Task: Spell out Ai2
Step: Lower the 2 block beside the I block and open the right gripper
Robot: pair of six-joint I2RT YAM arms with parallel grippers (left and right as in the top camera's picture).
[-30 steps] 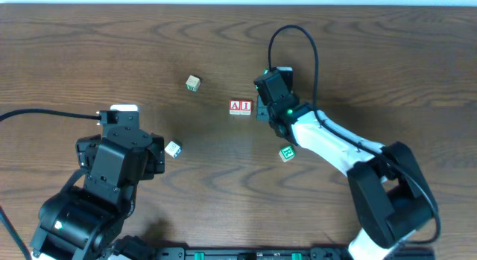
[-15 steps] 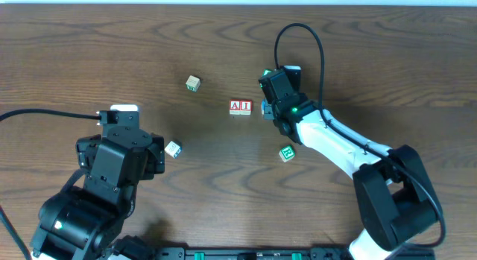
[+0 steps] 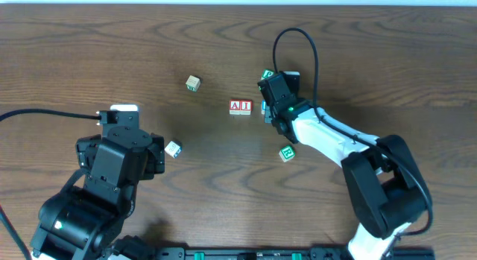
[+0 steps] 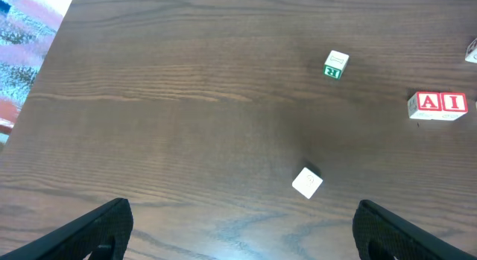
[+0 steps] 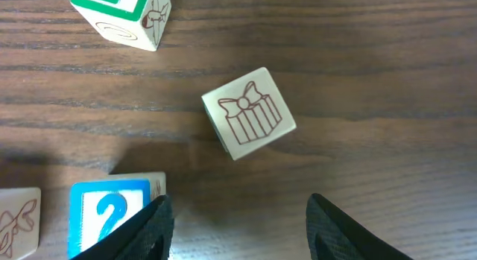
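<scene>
The red "A" cube point(image 3: 235, 106) and the red "I" cube point(image 3: 245, 106) sit side by side mid-table, also seen in the left wrist view as A point(image 4: 428, 104) and I point(image 4: 453, 103). The blue "2" cube point(image 5: 110, 215) lies on the wood just outside the left finger point(image 5: 145, 232) of my right gripper point(image 5: 238, 234). That gripper is open, with only bare table between its fingers. From overhead the right gripper point(image 3: 268, 105) hovers just right of the "I" cube and covers most of the "2". My left gripper point(image 4: 242, 234) is wide open and holds nothing, low at the near left.
A pale cube with a gift drawing point(image 5: 248, 112) lies ahead of the right gripper, and a green-lettered cube point(image 5: 123, 13) beyond it. Another green-lettered cube point(image 3: 287, 153), a beige cube point(image 3: 193, 83) and a whitish cube point(image 3: 173, 149) are scattered on the table.
The right arm shifted slightly and its jaws widened a little. A green-lettered cube now shows behind its wrist. The left arm has not moved.
</scene>
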